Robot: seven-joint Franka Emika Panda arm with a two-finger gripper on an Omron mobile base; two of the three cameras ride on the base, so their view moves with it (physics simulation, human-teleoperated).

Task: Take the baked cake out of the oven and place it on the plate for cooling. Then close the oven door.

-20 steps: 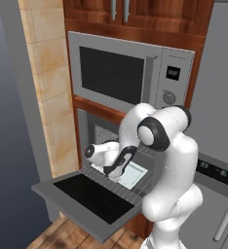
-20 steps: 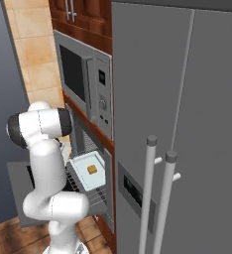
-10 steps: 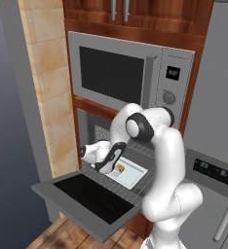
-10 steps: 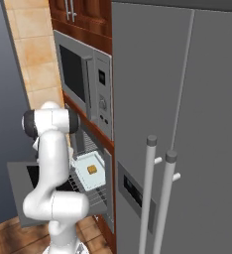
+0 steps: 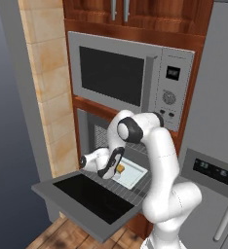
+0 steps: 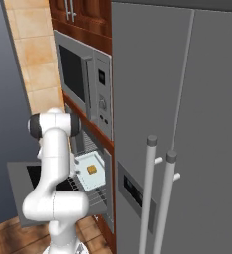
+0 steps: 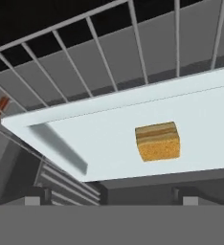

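1. The cake, a small golden-brown block, sat on a pale tray resting on the wire rack pulled out of the oven; in the right base view the cake lay near the middle of the tray.
2. The oven door hung fully open and flat, its black glass window facing up, in front of the rack.
3. The gripper hovered just above the near-left part of the tray, beside the cake, its jaws spread wide and holding nothing.
4. Compared with a second earlier, the arm had swung forward and to the left in the left base view: its elbow, then over the right side of the tray, had moved across toward the oven opening, and the hand had dropped closer to the tray.
5. The cake, tray and door lay where they had been a second before.
6. Above the oven stood the grey microwave with its keypad, below wooden cabinets.
7. To the right rose a grey refrigerator with vertical bar handles; a tiled wall strip flanked the oven's left.
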